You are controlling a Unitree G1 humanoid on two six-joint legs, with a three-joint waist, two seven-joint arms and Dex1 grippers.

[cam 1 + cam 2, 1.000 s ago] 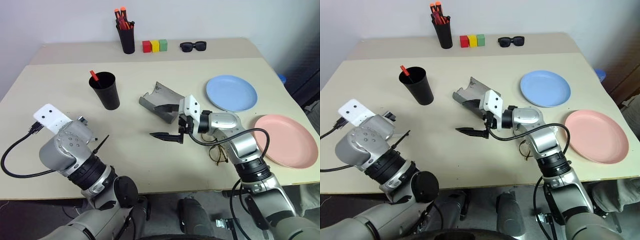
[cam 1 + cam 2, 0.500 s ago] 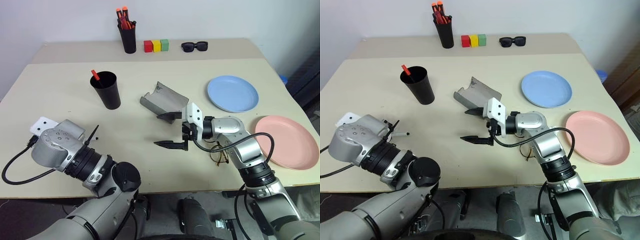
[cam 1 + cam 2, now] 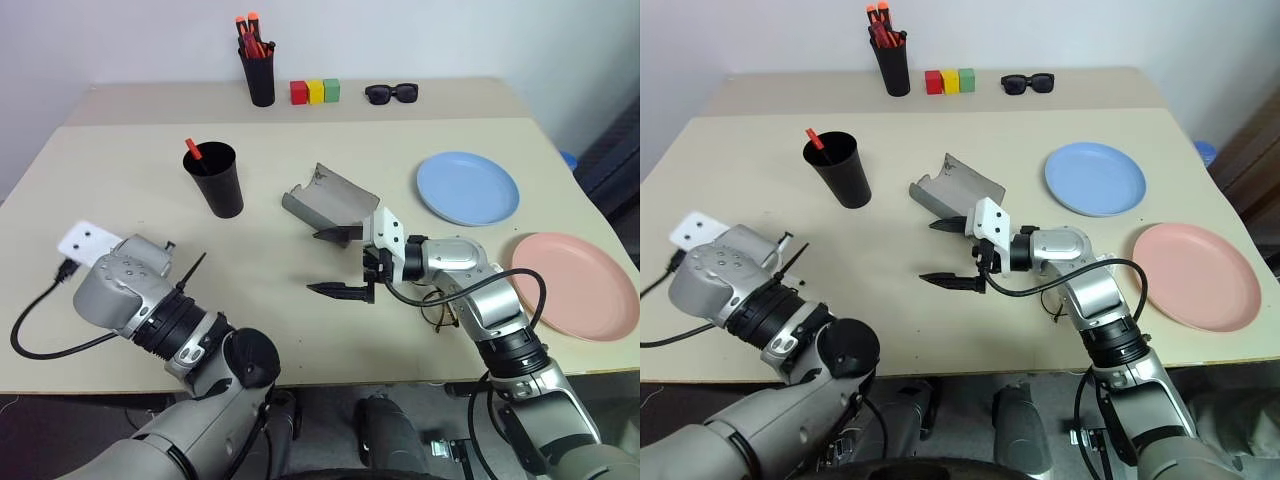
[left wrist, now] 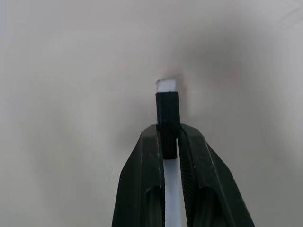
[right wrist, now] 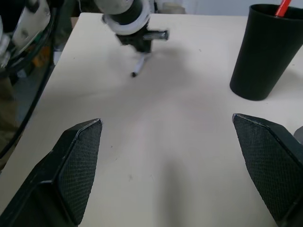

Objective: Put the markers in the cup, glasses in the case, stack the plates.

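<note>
Left hand (image 4: 169, 142), clamped on the slim dark pale-tipped marker (image 4: 167, 111) near the surface's left edge, should lift it straight before swinging to the wide black cup (image 3: 217, 180).

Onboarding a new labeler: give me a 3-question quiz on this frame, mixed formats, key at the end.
1. True or false: the left gripper is shut on a marker.
2. Which holds a red-tipped marker? A) blue plate B) cup C) case
3. Fill in: the glasses lie on the table beside the right ____.

Key: 1 true; 2 B; 3 arm. The right gripper stands open, holding nothing.
</note>
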